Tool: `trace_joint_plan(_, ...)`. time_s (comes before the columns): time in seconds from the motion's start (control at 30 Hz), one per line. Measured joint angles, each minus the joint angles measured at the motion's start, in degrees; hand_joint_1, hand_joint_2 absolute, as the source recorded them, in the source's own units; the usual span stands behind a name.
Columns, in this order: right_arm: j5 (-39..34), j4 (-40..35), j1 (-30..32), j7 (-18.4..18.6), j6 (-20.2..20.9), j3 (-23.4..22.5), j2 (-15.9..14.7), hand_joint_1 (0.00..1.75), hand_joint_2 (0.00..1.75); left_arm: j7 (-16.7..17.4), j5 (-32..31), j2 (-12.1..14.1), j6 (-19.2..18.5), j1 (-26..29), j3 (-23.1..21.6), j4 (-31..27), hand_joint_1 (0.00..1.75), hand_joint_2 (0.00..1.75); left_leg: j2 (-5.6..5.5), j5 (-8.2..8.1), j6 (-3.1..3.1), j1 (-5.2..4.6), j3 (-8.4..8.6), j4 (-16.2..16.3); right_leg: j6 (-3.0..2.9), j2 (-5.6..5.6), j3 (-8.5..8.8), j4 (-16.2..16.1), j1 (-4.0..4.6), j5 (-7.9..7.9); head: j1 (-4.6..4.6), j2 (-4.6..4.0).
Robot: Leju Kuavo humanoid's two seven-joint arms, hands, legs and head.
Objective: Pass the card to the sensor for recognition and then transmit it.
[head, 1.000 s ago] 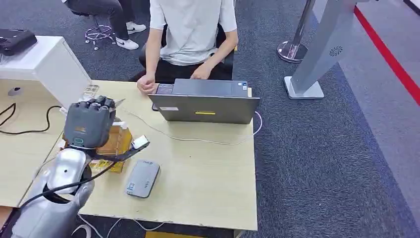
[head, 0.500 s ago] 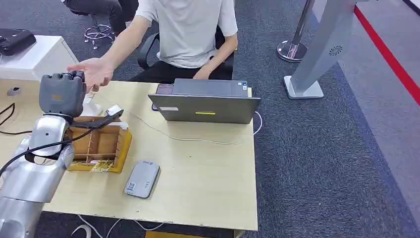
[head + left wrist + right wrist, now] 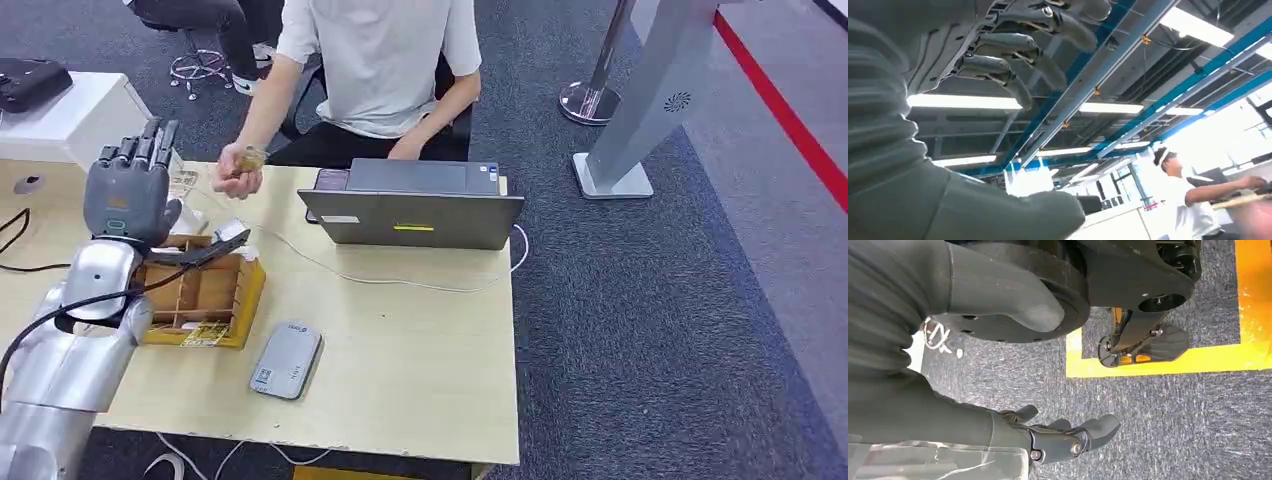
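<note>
Left hand [image 3: 130, 190]: raised above the wooden divider box [image 3: 200, 295], fingers spread, holding nothing.
Right hand [image 3: 1058, 437]: hanging over carpet, loosely released, empty.
Card [image 3: 250, 158]: in the person's hand [image 3: 238, 172].

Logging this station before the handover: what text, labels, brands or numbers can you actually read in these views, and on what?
None can be read.
Grey card reader: a small dark mark and a white sticker, both too small to read.
Laptop: a yellow strip, a white sticker and a blue sticker, all blurred.
Grey kiosk stand: a round dotted emblem, no letters legible.
Left robot hand: an orange mark on its back, unreadable.
</note>
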Motion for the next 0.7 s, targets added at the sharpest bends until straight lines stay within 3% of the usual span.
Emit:
trace_joint_plan(0.1, -1.0, 0.0, 0.03, -0.06, 0.02, 0.0, 0.0, 0.0, 1.75, -2.22, 0.22, -0.61, -0.17, 3.14, 0.3, -2.0, 0.0, 1.75, 0.03, -0.01, 0.0, -0.02, 0.0, -0.01, 0.0, 0.03, 0.0, 0.0, 0.0, 0.0, 0.0, 0.0)
trace_joint_plan(0.23, -3.68, 0.0, 0.16, -1.14, 0.07, -0.33, 0.02, 0.0, 1.75, -4.44, 0.66, -2.1, -1.42, 13.33, 0.28, -11.53, 0.0, 1.75, 0.26, -0.18, 0.01, -0.05, 0.01, -0.01, 0.02, 0.33, -0.03, -0.02, -0.02, -0.03, 0.02, 0.0)
trace_joint_plan(0.37, -5.77, 0.04, 0.54, -2.14, 0.07, -1.24, 0.15, 0.0, 1.75, -2.69, 0.0, -2.38, -0.55, 25.15, -0.63, -22.44, 0.0, 1.75, 0.5, -0.3, 0.06, -0.06, -0.02, -0.01, 0.07, 0.55, -0.17, -0.07, -0.02, -0.08, 0.0, 0.0)
trace_joint_plan(0.47, -6.38, 0.04, 0.61, -2.29, 0.02, -1.68, 0.17, 0.0, 1.75, -2.1, -0.11, -2.21, 0.33, 30.84, -1.09, -27.83, 0.0, 1.75, 0.44, -0.31, 0.06, -0.06, -0.04, -0.01, 0.06, 0.46, -0.18, -0.07, -0.02, -0.09, 0.0, 0.0)
trace_joint_plan(0.57, -6.75, 0.04, 0.62, -2.71, 0.02, -1.81, 0.2, 0.0, 1.75, -1.55, -0.15, -2.1, -0.31, 34.37, -1.44, -30.84, 0.0, 1.75, 0.44, -0.3, 0.05, -0.05, -0.04, -0.01, 0.06, 0.45, -0.17, -0.07, -0.02, -0.09, 0.0, 0.0)
trace_joint_plan(0.7, -7.1, 0.11, 0.76, -3.04, 1.62, -1.86, 0.13, 0.0, 1.75, -1.49, 1.9, -2.12, -4.77, 37.12, -1.16, -31.45, 0.0, 1.75, 0.45, -0.28, 0.03, -0.03, -0.02, -0.02, 0.05, 0.4, -0.14, -0.05, -0.02, -0.08, -0.02, 0.0)
